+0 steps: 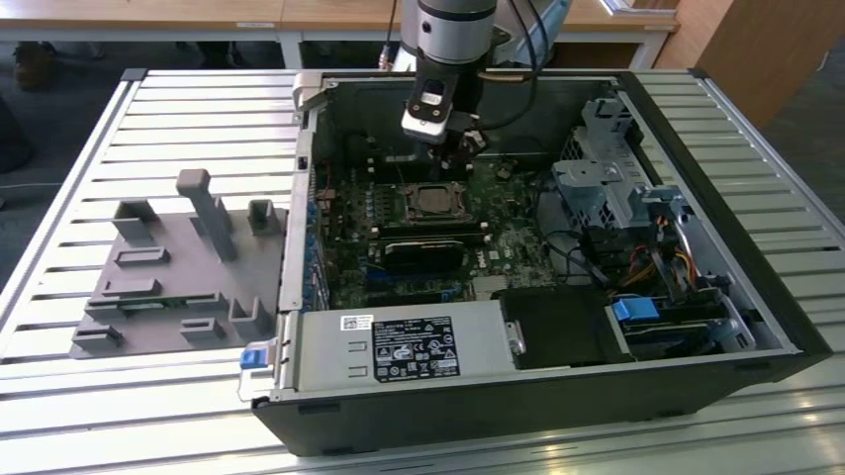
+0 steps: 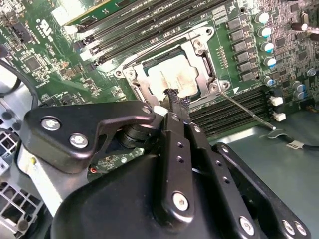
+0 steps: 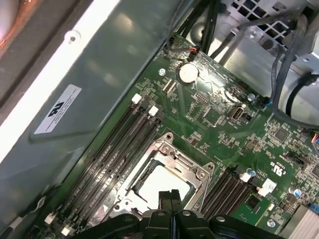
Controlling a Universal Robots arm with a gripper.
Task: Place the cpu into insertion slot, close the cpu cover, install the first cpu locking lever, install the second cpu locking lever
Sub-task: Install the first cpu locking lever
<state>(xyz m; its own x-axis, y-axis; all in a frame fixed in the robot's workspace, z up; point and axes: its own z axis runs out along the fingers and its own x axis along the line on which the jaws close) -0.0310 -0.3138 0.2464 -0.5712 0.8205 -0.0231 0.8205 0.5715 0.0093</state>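
The cpu [image 2: 172,74] lies flat in the insertion slot [image 2: 149,62] on the green board, its silver-grey top showing through the cut-out of the cpu cover [image 2: 198,49]. The silvery cover lies down flat over the chip. A thin metal locking lever [image 2: 246,110] sticks out from one socket corner and slants across the memory slots. My gripper [image 3: 170,196] hangs just above the socket's edge with its black fingers pressed together and nothing between them. In the exterior view the gripper [image 1: 457,150] sits inside the open case, just behind the socket [image 1: 433,201].
Rows of black memory slots [image 2: 149,20] flank the socket. A grey power supply box [image 1: 396,351] fills the case's near side. Drive cage and cables [image 1: 620,198] stand on the exterior view's right. A grey fixture plate [image 1: 172,267] lies left of the case.
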